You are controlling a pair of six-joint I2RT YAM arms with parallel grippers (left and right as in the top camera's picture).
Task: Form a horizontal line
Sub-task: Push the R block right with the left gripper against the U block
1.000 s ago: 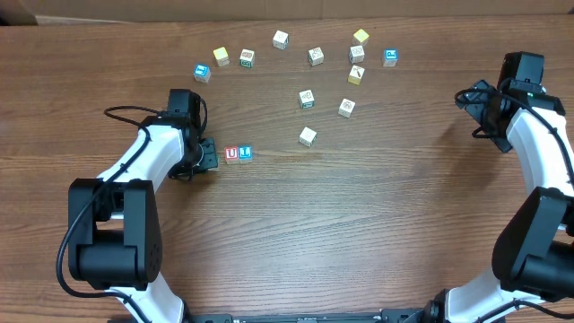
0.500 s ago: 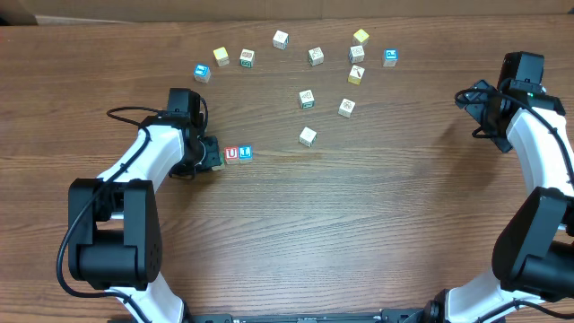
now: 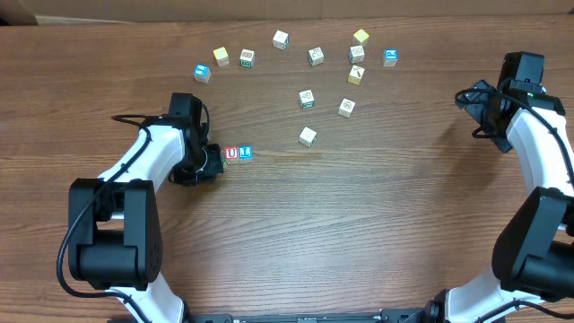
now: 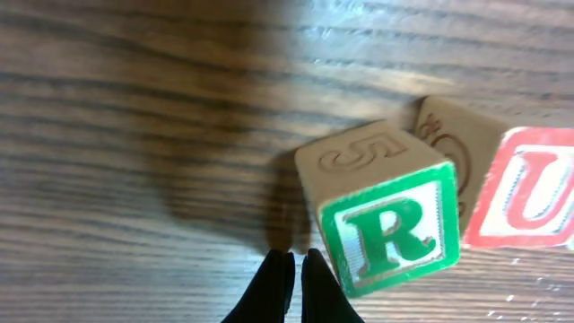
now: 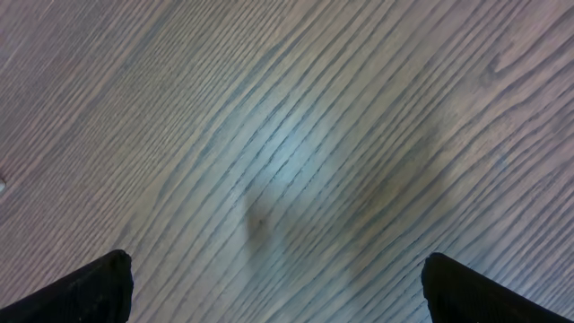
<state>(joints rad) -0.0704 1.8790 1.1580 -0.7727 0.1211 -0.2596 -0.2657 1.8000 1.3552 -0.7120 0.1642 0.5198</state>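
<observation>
In the left wrist view a cube with a green R (image 4: 387, 231) lies skewed on the wood, its right side against a red U cube (image 4: 529, 190). My left gripper (image 4: 292, 280) is shut with nothing in it, its tips at the R cube's lower left corner. From overhead the left gripper (image 3: 213, 161) sits just left of the red U cube (image 3: 232, 154) and a blue-letter cube (image 3: 246, 153), which touch in a short row; the R cube is mostly hidden under the gripper. My right gripper (image 3: 480, 109) hangs open over bare wood at the far right, its fingers (image 5: 97, 285) wide apart.
Several loose cubes are scattered at the back, among them a blue one (image 3: 202, 72), a yellow one (image 3: 360, 37) and a white one (image 3: 308, 136) nearest the row. Bare wooden table (image 3: 341, 224) fills the front and middle.
My left gripper has shifted slightly toward the front and right, staying shut against the R cube beside the U cube. The right arm has not moved.
</observation>
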